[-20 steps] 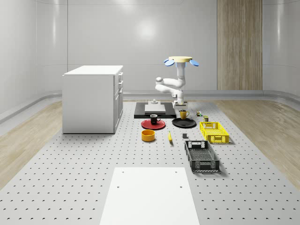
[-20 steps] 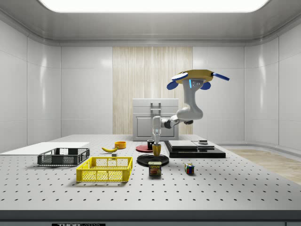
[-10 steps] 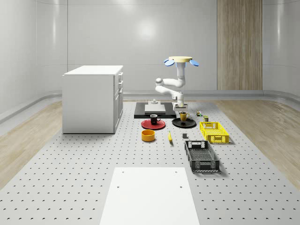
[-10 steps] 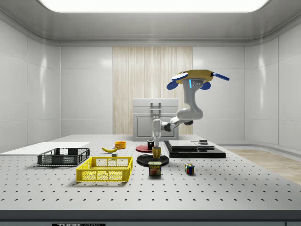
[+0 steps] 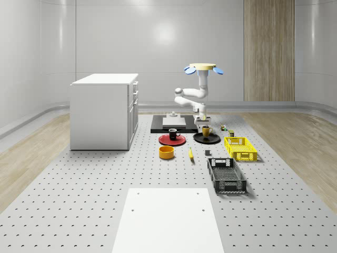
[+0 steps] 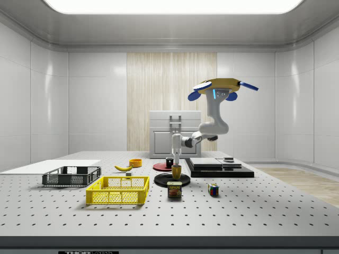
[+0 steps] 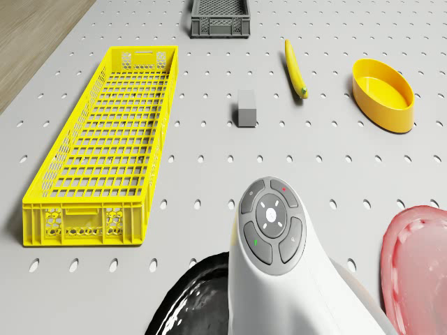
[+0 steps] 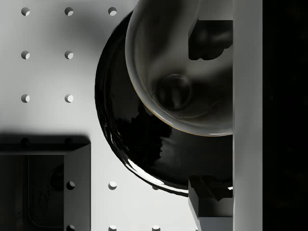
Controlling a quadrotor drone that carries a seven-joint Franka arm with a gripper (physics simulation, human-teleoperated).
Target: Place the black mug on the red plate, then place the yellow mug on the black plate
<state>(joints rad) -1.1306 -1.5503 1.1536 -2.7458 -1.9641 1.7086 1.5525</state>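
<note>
Clearance around the black plate (image 5: 213, 139) was fair. The perforated table (image 5: 79, 184) lay bare between it and the yellow crate (image 5: 240, 148) on the whole-scene view's right. Toward the near edge were a small grey block (image 7: 246, 108), a banana (image 5: 190, 153) and a yellow bowl (image 5: 167, 152), all apart from the plate. The red plate (image 5: 166, 140) sat just beside the black one on the whole-scene view's left. A low black slab (image 5: 158, 126) lay just behind both. In the side view a tin (image 6: 174, 189) stood near the black plate's rim, with a coloured cube (image 6: 213, 189) farther to that view's right. A white cabinet (image 5: 105, 110) and a black crate (image 5: 226, 175) stood well away.

The drone (image 5: 202, 67) hovered high over the far part of the table, above the slab. Its arm bent down and forward, so the gripper (image 6: 176, 160) hung straight over the yellow mug (image 6: 176, 170), close above its rim. In the wrist view the fingers (image 8: 211, 202) stood wide apart, the upper one over the mug's mouth and the lower one clear of it, so the pincer was released.

The yellow mug stood upright on the black plate, off its centre, handle toward the whole-scene view's right. Its inside looked pale and glossy. The black mug (image 5: 173, 133) stood upright on the red plate, handle toward the same side.
</note>
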